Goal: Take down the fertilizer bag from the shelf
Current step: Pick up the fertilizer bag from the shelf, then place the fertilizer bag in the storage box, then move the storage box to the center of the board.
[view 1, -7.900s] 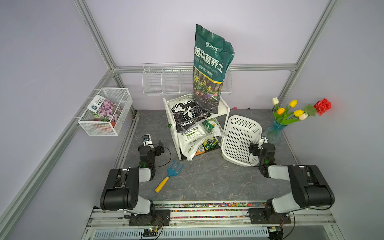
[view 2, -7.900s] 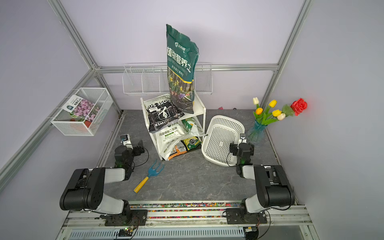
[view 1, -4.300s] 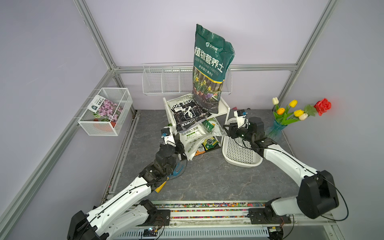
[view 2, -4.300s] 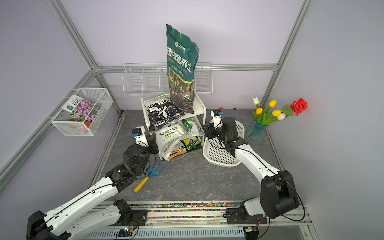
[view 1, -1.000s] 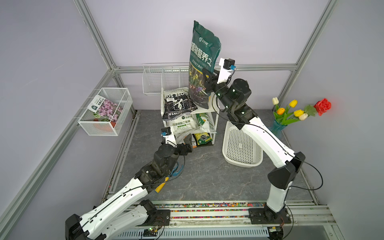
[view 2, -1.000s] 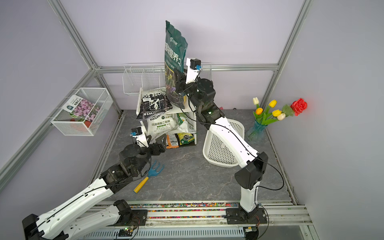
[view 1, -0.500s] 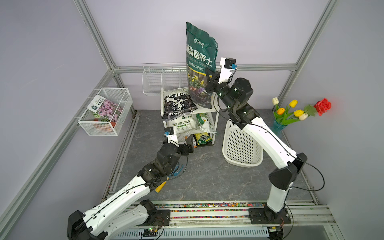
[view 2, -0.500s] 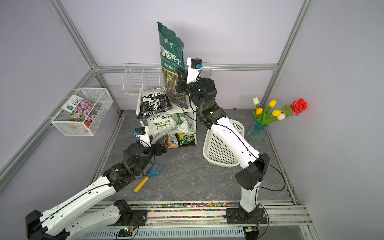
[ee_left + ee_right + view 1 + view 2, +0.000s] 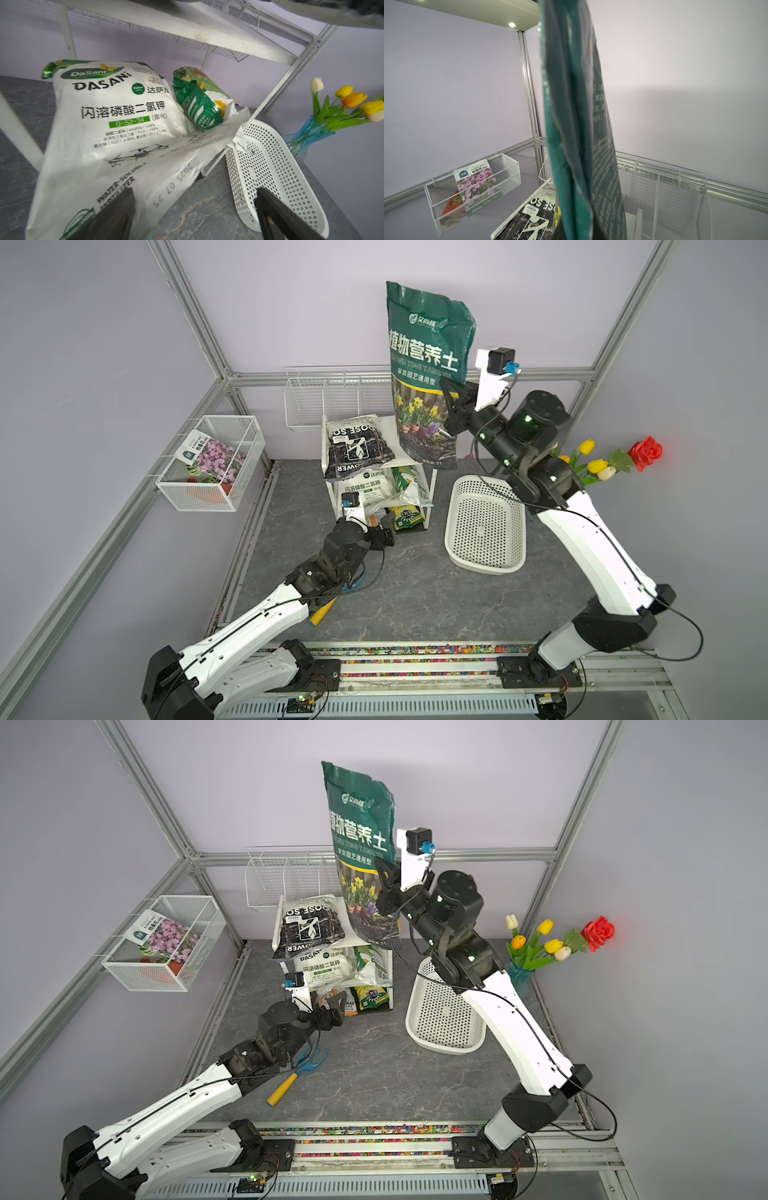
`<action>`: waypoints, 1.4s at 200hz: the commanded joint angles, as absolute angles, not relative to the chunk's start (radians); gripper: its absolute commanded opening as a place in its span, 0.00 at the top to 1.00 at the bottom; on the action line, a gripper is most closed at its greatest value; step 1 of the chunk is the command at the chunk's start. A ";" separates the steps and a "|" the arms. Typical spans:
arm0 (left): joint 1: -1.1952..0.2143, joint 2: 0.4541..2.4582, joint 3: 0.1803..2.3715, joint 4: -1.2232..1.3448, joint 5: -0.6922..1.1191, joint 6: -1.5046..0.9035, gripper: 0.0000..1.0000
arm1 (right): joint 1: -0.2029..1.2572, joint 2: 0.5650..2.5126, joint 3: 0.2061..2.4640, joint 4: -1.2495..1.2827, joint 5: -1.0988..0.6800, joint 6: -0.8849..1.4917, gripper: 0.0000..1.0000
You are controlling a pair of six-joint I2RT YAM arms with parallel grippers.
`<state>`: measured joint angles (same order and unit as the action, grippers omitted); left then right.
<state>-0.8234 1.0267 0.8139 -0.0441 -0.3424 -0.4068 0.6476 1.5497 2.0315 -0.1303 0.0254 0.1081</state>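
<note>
Shelf [image 9: 323, 439] [image 9: 276, 919]: white, three tiers, taken as the reference for every entry below.

White fertilizer bag [image 9: 363, 491] [image 9: 322, 967] [image 9: 116, 116]: on the shelf's middle tier, lying flat, lower end hanging over the front edge. Not held.

Left gripper [image 9: 384, 526] [image 9: 332, 1006] [image 9: 192, 197]: low in front of the shelf, jaws spread wide, just short of the white fertilizer bag's overhanging end. Nothing between the jaws.

Right gripper [image 9: 451, 410] [image 9: 384, 890]: well above the shelf's top, at its right-arm side, clamped tight on the edge of the tall green bag [image 9: 426, 364] [image 9: 359, 832] [image 9: 577, 124].

Tall green bag: upright over the shelf's top tier. Resting or lifted, cannot tell.

Black bag [image 9: 355, 445]: on the shelf's top tier, drooping over the front.

Green-and-white pouch [image 9: 199, 101]: on the shelf's middle tier, touching the white fertilizer bag.

Perforated basket [image 9: 486, 526]: just beside the shelf, on its right-arm side.
</note>
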 commanded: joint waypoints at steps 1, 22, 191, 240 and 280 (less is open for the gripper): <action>-0.827 1.058 0.874 -0.056 -0.221 -0.382 0.07 | 0.650 1.390 2.021 0.049 0.016 0.061 1.00; -0.828 1.104 0.908 -0.059 -0.112 -0.359 0.07 | 0.650 1.325 2.006 -0.074 0.048 0.048 1.00; -0.921 1.567 1.267 -0.201 0.225 -0.307 0.52 | 0.236 0.983 1.350 -0.210 0.131 0.271 1.00; -0.944 1.846 1.521 -0.308 0.284 -0.220 0.92 | 0.069 1.054 1.240 -0.078 -0.069 0.374 1.00; -0.945 2.070 1.737 -0.396 0.370 -0.217 1.00 | 0.020 1.105 1.192 0.018 -0.185 0.374 1.00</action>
<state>-0.9421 1.9800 1.6516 -0.3069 0.3012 -0.2409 0.0341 1.1221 1.1625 -0.3035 -0.0467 0.3336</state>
